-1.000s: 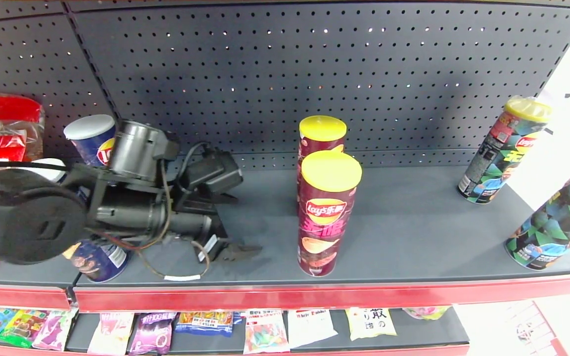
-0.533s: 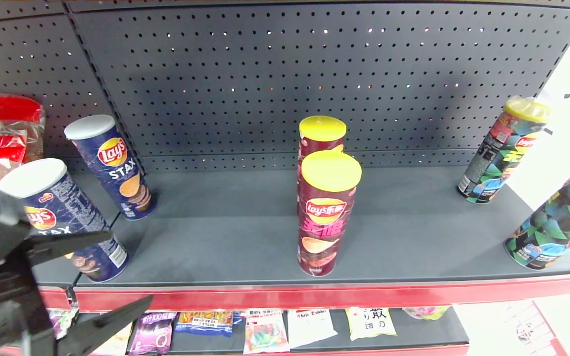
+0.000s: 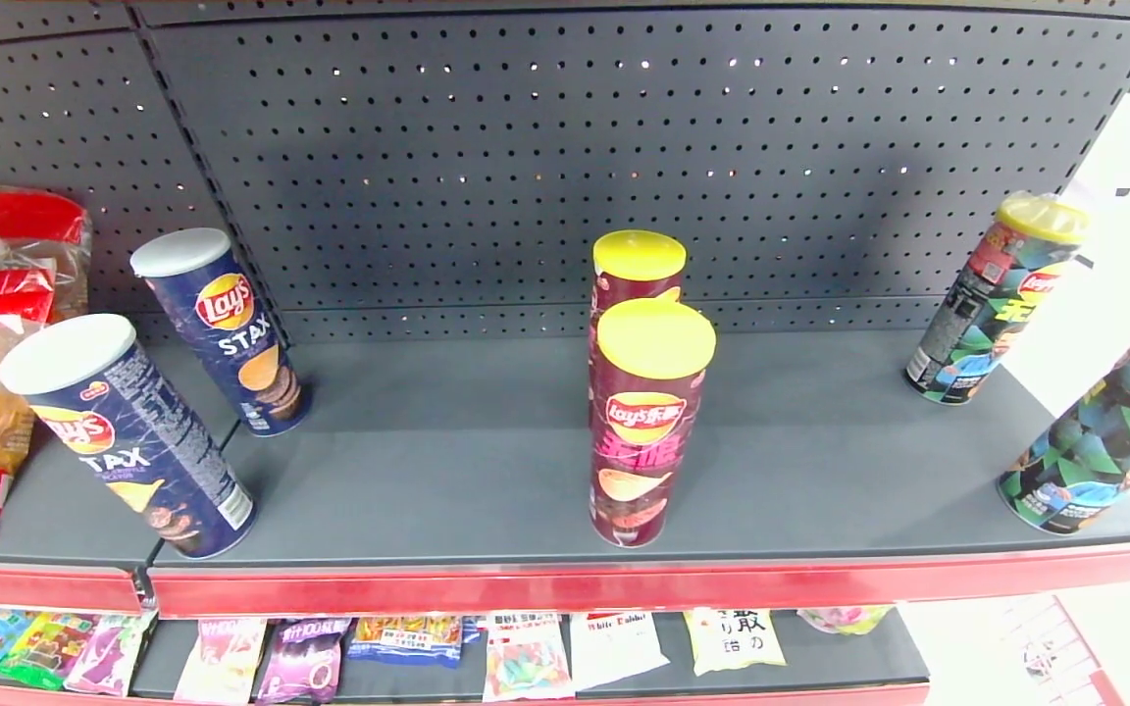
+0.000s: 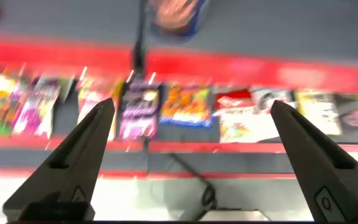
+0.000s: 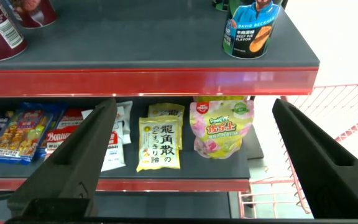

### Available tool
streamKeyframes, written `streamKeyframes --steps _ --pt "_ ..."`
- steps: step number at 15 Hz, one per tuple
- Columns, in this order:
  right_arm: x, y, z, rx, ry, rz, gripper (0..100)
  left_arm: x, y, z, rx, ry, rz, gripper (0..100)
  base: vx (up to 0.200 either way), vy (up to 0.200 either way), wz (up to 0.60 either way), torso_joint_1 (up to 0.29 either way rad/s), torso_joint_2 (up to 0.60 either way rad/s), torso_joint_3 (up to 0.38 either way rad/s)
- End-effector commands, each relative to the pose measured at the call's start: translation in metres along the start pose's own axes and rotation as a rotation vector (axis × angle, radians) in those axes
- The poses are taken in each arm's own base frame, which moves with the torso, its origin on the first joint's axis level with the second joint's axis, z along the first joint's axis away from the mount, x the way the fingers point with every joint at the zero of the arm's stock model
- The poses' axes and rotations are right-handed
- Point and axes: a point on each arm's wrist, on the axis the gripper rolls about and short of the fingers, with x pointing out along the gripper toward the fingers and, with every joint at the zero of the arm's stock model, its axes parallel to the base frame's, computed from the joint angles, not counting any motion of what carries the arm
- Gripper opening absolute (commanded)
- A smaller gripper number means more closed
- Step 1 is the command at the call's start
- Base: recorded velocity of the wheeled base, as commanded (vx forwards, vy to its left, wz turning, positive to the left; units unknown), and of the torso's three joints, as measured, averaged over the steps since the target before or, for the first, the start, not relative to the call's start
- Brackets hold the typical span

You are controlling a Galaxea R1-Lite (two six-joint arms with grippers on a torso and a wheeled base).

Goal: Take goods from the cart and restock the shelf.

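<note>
Left gripper (image 4: 191, 104), fingers apart, has withdrawn from the shelf (image 3: 487, 471); blue can (image 3: 124, 436) stands lower left (restocked, I judge); right gripper (image 5: 194, 102) also spread, empty

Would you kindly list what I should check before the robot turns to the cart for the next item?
1. Left gripper open and empty: ok.
2. Right gripper open and empty: ok.
3. Front blue can stands on its base on the shelf, apart from the rear blue can: ok.
4. Bare shelf space between the blue cans and the maroon cans for more stock: ok.
5. Goods left in the cart: cannot tell, its inside is out of sight.
</note>
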Motion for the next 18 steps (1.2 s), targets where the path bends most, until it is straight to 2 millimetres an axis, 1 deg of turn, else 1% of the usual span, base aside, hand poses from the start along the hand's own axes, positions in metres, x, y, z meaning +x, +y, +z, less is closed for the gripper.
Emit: streamKeyframes --steps 1,2,3,4,5,8,9,10,11,14,15,17,18 --pt "0.000 0.000 0.000 0.000 0.000 0.001 100 -0.001 0.006 -0.025 -0.032 -0.024 0.084 100 0.000 0.000 0.00 0.000 0.00 0.000" --pt "0.000 0.000 0.000 0.000 0.000 0.001 100 -0.002 0.006 -0.025 -0.039 -0.029 0.098 100 0.000 0.000 0.00 0.000 0.00 0.000" --pt "0.000 0.000 0.000 0.000 0.000 0.001 100 -0.002 0.006 -0.025 -0.052 -0.047 0.181 100 0.000 0.000 0.00 0.000 0.00 0.000" --pt "0.000 0.000 0.000 0.000 0.000 0.001 100 -0.002 0.006 -0.025 -0.029 -0.049 0.240 100 0.000 0.000 0.00 0.000 0.00 0.000" --pt "0.000 0.000 0.000 0.000 0.000 0.001 100 -0.004 0.007 -0.026 -0.021 -0.067 0.237 100 0.000 0.000 0.00 0.000 0.00 0.000" --pt "0.000 0.000 0.000 0.000 0.000 0.001 100 -0.016 0.002 -0.033 -0.022 -0.192 0.104 100 0.000 0.000 0.00 0.000 0.00 0.000" --pt "0.000 0.000 0.000 0.000 0.000 0.001 100 -0.019 -0.001 -0.037 0.005 -0.232 0.042 100 0.000 0.000 0.00 0.000 0.00 0.000" --pt "0.000 0.000 0.000 0.000 -0.001 0.001 100 -0.018 -0.001 -0.037 0.059 -0.246 0.039 100 0.000 0.000 0.00 0.000 0.00 0.000" --pt "0.000 0.000 0.000 0.000 0.000 0.001 100 -0.016 -0.001 -0.038 0.075 -0.263 0.033 100 0.000 0.000 0.00 0.000 0.00 0.000" --pt "0.000 0.000 0.000 0.000 -0.001 0.001 100 -0.012 -0.003 -0.040 0.159 -0.285 -0.073 100 0.000 0.000 0.00 0.000 0.00 0.000" --pt "0.000 0.000 0.000 0.000 0.000 0.001 100 -0.012 -0.003 -0.040 0.155 -0.287 -0.073 100 0.000 0.000 0.00 0.000 0.00 0.000" --pt "0.000 0.000 0.000 0.000 -0.001 0.001 100 -0.012 -0.002 -0.040 0.081 -0.290 -0.026 100 0.000 0.000 0.00 0.000 0.00 0.000" --pt "0.000 0.000 0.000 0.000 0.000 0.001 100 -0.011 0.000 -0.039 -0.032 -0.295 0.063 100 0.000 0.000 0.00 0.000 0.00 0.000"
